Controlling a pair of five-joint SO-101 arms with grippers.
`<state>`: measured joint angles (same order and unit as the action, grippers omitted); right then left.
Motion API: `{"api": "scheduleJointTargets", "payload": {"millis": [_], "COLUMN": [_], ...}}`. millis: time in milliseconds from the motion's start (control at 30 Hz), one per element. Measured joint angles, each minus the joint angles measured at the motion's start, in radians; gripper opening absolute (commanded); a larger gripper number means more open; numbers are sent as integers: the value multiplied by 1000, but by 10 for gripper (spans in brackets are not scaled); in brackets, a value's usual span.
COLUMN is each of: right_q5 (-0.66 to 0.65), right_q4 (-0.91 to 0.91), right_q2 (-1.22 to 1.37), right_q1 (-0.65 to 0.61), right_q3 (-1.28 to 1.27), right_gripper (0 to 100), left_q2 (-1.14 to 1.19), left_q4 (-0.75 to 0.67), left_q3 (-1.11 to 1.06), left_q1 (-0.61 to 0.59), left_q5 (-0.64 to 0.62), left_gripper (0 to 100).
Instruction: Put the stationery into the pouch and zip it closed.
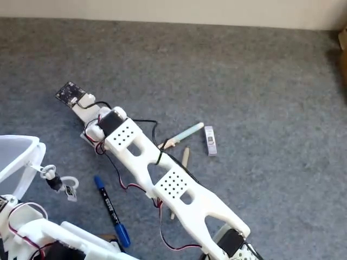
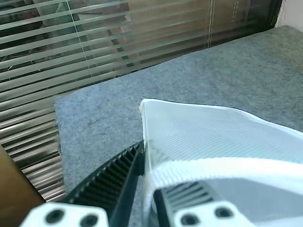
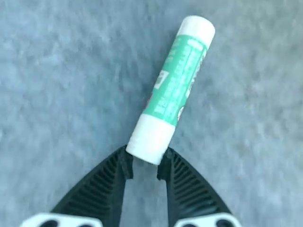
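A green and white glue stick hangs over the grey carpet, its near end pinched between the fingertips of my right gripper. In the high view the right arm stretches from the bottom right toward the upper left. At the left edge the white mesh pouch stands with its mouth held up. My left gripper is shut on the pouch at its woven rim. A blue marker lies on the carpet between the arms.
Beside the right arm lie a pale blue pen, a small white and purple eraser and a wooden pencil. A ring with a tag dangles by the pouch. Window blinds stand beyond the carpet edge.
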<state>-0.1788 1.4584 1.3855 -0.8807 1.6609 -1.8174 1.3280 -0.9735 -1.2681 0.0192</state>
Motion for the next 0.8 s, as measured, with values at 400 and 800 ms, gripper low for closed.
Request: {"api": "scheduleJointTargets", "payload": {"millis": [400, 800], "right_q5": [0, -48], "right_q4": [285, 288], "right_q2": [-129, -203], "right_q1": [110, 210], "right_q3": [0, -2], "right_gripper": [5, 5], "left_q2": [0, 0], "left_q4": [0, 3], "left_q3": [0, 46], "left_q1": [21, 215], "left_q5": [0, 0], "left_gripper": [7, 7]}}
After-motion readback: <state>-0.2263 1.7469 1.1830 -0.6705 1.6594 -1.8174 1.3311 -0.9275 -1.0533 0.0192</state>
